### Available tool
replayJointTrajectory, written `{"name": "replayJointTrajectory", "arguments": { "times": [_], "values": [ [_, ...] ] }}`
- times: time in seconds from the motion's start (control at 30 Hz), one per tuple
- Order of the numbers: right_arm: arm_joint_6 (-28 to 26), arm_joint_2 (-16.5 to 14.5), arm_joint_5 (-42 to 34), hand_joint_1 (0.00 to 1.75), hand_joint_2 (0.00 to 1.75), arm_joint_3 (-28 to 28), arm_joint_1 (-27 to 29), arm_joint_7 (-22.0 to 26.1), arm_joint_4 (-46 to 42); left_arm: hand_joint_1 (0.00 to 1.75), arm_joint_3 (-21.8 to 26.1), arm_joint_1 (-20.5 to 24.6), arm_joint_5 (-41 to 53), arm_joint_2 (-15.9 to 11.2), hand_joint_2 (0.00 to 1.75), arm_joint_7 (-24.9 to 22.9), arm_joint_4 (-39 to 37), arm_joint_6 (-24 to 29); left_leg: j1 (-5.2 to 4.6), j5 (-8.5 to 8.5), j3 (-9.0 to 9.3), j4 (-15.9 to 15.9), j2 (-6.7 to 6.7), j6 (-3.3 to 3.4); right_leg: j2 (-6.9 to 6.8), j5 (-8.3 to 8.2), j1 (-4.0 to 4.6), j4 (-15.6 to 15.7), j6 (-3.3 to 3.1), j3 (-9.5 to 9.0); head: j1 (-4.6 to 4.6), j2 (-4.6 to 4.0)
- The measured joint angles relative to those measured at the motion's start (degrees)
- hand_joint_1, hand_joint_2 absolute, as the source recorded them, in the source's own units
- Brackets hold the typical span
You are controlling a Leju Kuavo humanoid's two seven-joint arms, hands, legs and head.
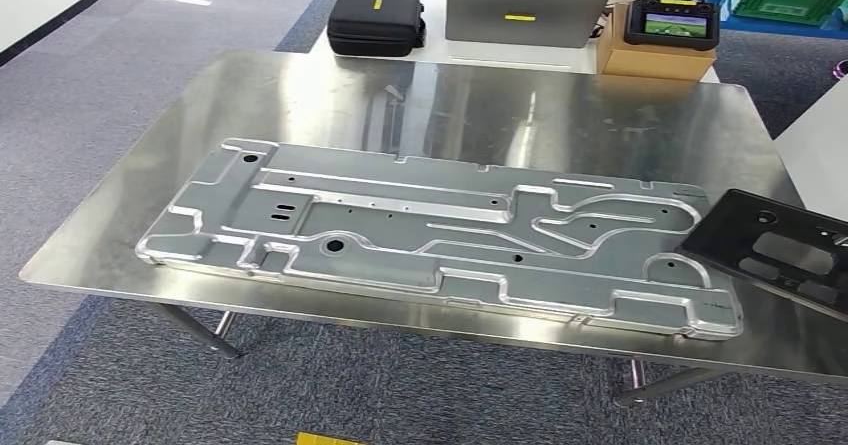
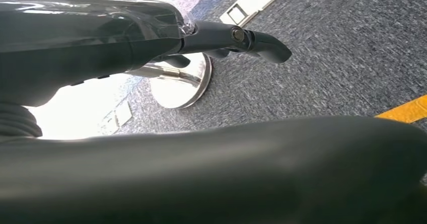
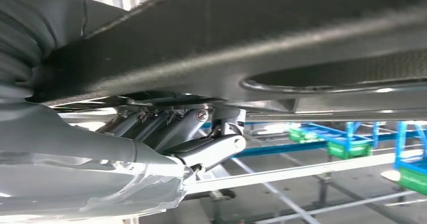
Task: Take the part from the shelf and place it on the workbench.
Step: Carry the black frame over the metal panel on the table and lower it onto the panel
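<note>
The part is a flat black panel [image 1: 780, 250] with cut-outs. In the head view it juts in from the right edge, low over the right end of the steel workbench [image 1: 480, 105]; whether it touches the top I cannot tell. My right hand [image 3: 191, 133] grips it, fingers pressed against its dark underside [image 3: 262, 27]. My left hand [image 2: 236, 38] hangs over the carpet with a finger stretched out and nothing in it.
A large machined aluminium plate [image 1: 440, 230] covers the middle of the workbench, its right end next to the black panel. Behind the bench stand a black case [image 1: 376, 21], a laptop [image 1: 527, 10] and a cardboard box with a controller [image 1: 668, 31]. Blue racks with green crates [image 3: 352, 141] stand beyond.
</note>
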State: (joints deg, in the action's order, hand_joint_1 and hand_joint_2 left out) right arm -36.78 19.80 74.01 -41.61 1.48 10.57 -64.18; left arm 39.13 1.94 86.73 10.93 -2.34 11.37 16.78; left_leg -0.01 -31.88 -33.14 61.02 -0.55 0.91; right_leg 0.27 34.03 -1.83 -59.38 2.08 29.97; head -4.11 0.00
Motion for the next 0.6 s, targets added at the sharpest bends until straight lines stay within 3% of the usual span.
{"name": "replayJointTrajectory", "arguments": {
  "times": [0.27, 0.6],
  "values": [
    [0.7, -1.7, 2.2, 1.75, 1.75, 6.8, 4.6, 6.3, -7.7, 0.0, 0.0, 0.0, 0.0, -0.1, 1.75, 0.7, 0.0, -0.4, 0.03, 0.0, 0.01, 0.0, -0.03, 0.0, -0.01, 0.02, 0.04, 0.0, 0.02, -0.02, 0.0, 0.0],
    [1.0, -2.4, 11.0, 1.75, 1.75, 16.6, 13.2, 3.2, -21.9, 0.0, 0.0, -0.1, 0.0, -0.2, 1.75, 0.3, 0.0, -0.9, 0.04, -0.01, 0.01, 0.0, -0.1, -0.01, -0.04, 0.09, 0.02, 0.0, 0.09, -0.06, 0.0, 0.0]
  ]
}}
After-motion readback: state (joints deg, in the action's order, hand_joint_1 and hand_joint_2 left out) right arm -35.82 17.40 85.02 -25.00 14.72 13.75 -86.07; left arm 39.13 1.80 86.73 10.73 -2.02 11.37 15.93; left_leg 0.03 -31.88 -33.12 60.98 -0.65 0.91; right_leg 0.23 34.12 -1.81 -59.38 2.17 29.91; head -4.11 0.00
